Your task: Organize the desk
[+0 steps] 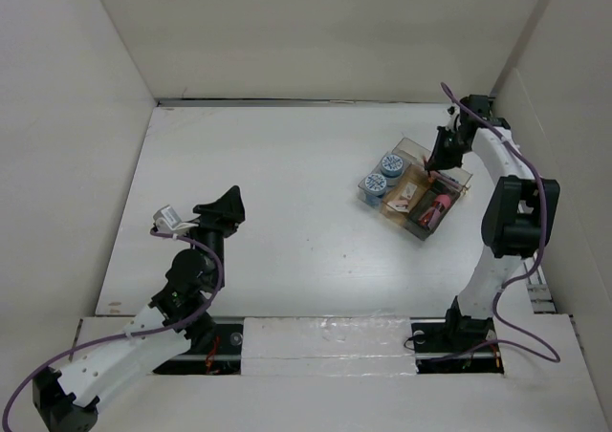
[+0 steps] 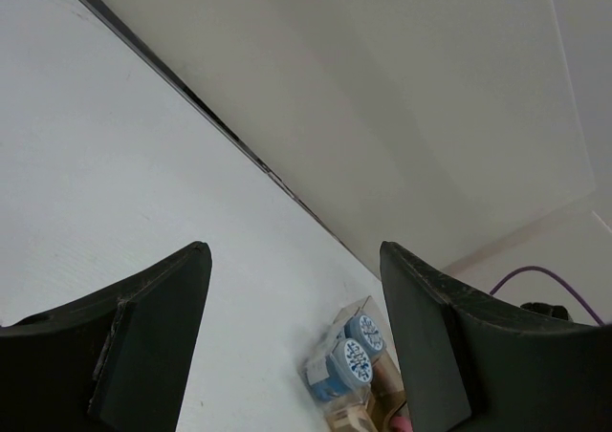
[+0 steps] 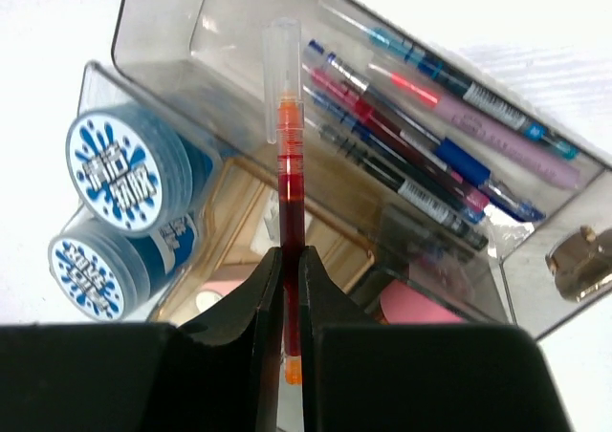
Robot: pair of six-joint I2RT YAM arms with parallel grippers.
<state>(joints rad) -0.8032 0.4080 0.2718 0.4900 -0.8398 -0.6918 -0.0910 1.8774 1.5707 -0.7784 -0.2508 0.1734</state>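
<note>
Left end effector [image 1: 225, 205]: near-left, hanging above the tabletop [image 1: 287, 193], fingers apart, nothing between them. Looks parked out of the way so the other arm gets the working side. Its wrist view shows bare white surface, with the tray far off.

Tabletop is the big white surface under everything. The only clutter visible sits in one group, mid-right.

That group is the clear tray [image 3: 239, 31]. Two round blue tubs [image 3: 115, 169] share the side slot nearest the middle of the tabletop. The long back slot already holds a bundle of pens [image 3: 430, 155] lying side by side, so like goes with like.

Right end effector [image 3: 292, 255]: over the tray, clamped on an orange pen [image 3: 290, 183]. It grips close to the tail, leaving the capped end free to lead into the slot.

My read: pen drop in progress, not released. The held pen sits at an angle to the bundle, so it probably needs a wrist twist before going down or it bridges the wall.
</note>
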